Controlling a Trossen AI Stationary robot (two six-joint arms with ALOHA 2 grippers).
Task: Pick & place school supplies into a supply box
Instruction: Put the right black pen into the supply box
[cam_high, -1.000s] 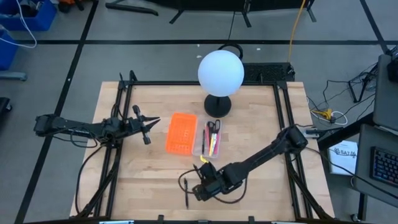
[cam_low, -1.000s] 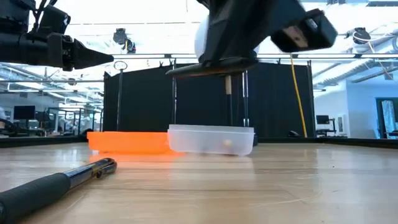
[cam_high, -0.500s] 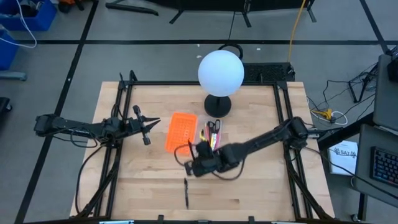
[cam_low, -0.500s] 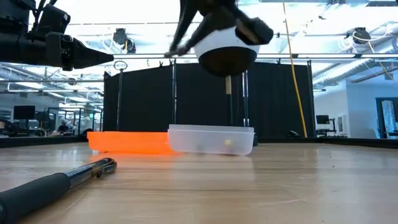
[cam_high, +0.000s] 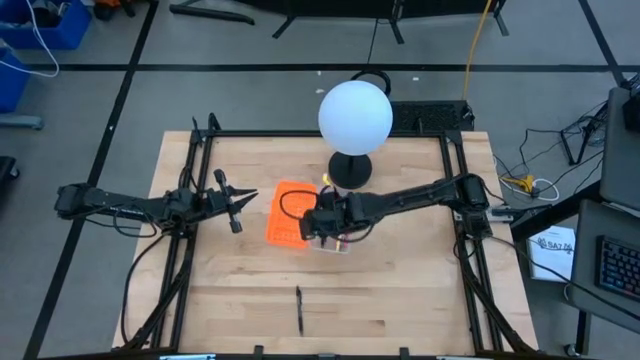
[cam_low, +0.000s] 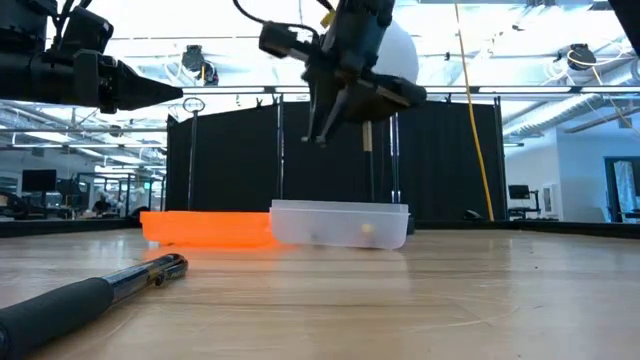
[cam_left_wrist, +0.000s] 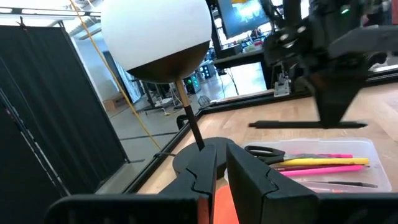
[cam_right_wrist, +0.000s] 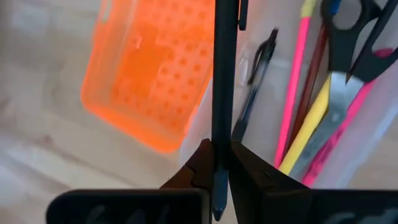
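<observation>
Right gripper (cam_right_wrist: 219, 163), jaws clamped on a thin black pen (cam_right_wrist: 222, 74), hangs over the small clear plastic supply box (cam_low: 340, 224) near table centre; the pen lies roughly level across the jaws, lengthwise w/ the box, probably so it can drop in flat alongside what's already there. Directly under & just beyond the jaws, inside the box: a black clip pen (cam_right_wrist: 254, 87), a pink pencil (cam_right_wrist: 292, 87), a yellow pencil (cam_right_wrist: 308, 127) and black-handled silver scissors (cam_right_wrist: 348, 56), all lying parallel, which leaves a free strip on the box's orange-side edge, approx. where the held pen points. Just off to one side of the jaws, touching the box, sits the orange perforated plastic tray (cam_high: 287, 213); not the target. Low view shows the gripper well above the box rim, so the pen isn't released yet; judged: carry done, lowering & let-go remain. Well behind the jaws, toward the table's near edge, a dark pen (cam_high: 298, 309) lies alone on the wood, likely next pickup. Beyond the box stands a white globe lamp on a black base (cam_high: 354, 118). Left gripper (cam_high: 236, 204) waits far to the side, jaws nearly together, holding nothing.
</observation>
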